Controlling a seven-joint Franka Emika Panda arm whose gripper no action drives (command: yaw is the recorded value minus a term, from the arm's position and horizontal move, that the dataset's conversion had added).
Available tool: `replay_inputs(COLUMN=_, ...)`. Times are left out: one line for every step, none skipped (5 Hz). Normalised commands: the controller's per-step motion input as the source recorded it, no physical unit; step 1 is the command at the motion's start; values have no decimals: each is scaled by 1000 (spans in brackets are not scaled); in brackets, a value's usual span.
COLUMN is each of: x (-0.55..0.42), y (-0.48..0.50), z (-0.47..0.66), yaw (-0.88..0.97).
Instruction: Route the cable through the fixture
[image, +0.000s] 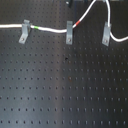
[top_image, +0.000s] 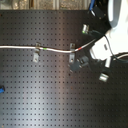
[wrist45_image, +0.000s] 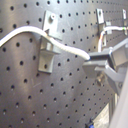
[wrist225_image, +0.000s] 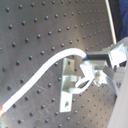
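On the black board with holes (image: 60, 85), your gripper (wrist45_image: 92, 60) pinches the white cable (image: 50, 30) just beside the right clip, past its red band (image: 79, 23).

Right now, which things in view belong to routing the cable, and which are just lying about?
Part of the job:
- cable, white with red and green bands
- three grey fixture clips: left clip, middle clip, right clip
- hand, shut on the cable

Lying about:
- small blue object at the second exterior view's left edge
- black pegboard is only the work surface
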Motion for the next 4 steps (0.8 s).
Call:
replay_inputs(x=-164, y=169, z=519, yaw=163)
replay_inputs(x=-130, y=225, z=533, yaw=114)
replay_inputs(x=43, y=287, z=451, yaw=54)
replay_inputs(x=239, y=140, z=203, yaw=120)
